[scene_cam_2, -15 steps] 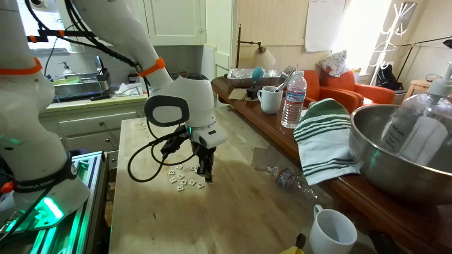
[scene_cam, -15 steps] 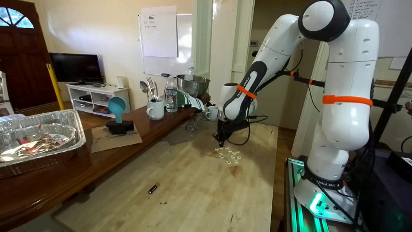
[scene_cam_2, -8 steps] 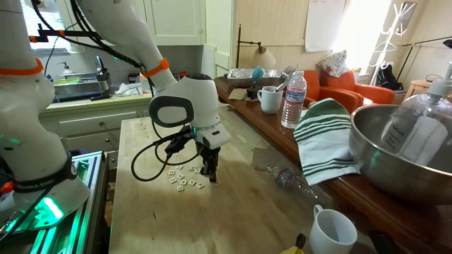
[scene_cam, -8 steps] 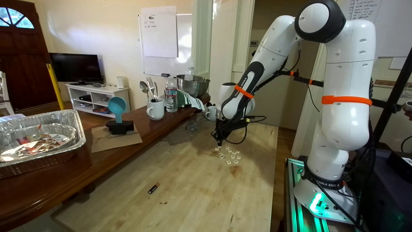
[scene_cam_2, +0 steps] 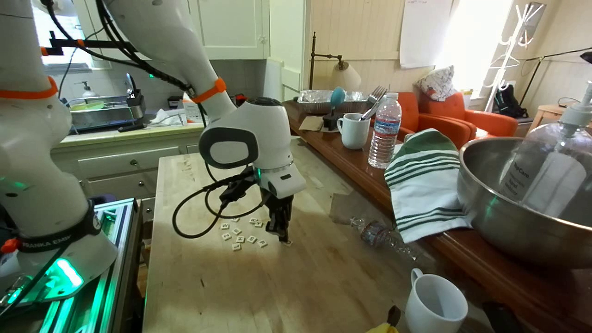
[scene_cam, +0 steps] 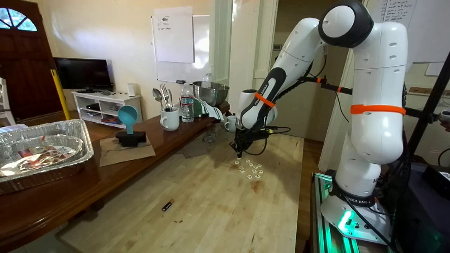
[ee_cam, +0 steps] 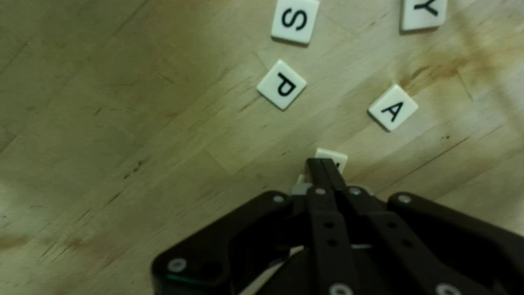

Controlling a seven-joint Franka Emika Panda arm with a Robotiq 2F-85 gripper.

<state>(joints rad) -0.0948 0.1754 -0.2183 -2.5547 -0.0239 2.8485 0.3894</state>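
My gripper [ee_cam: 321, 162] is shut, its black fingertips together with nothing seen between them. It points down at the wooden table, at the edge of a group of small white letter tiles, also in both exterior views [scene_cam: 239, 156] [scene_cam_2: 283, 238]. One tile [ee_cam: 332, 155] lies under the fingertips, its letter mostly hidden; its edge also shows in an exterior view [scene_cam_2: 288, 243]. The tips appear to touch it. Nearby in the wrist view lie the P tile [ee_cam: 282, 85], A tile [ee_cam: 393, 108], S tile [ee_cam: 294, 21] and Y tile [ee_cam: 424, 13], all flat and face up.
A battery [scene_cam: 168, 205] lies on the table [scene_cam: 211, 218]. A crumpled plastic bottle [scene_cam_2: 375, 233] and a white mug [scene_cam_2: 436, 303] are on the counter side. The raised brown counter [scene_cam: 84, 182] bears a cutlery mug [scene_cam: 169, 119], a water bottle [scene_cam_2: 385, 132] and a steel bowl [scene_cam_2: 476, 185].
My shut gripper has moved a short way from the other tiles, rightward in an exterior view. The tile under its tips has slid along with it. The other tiles look unmoved.
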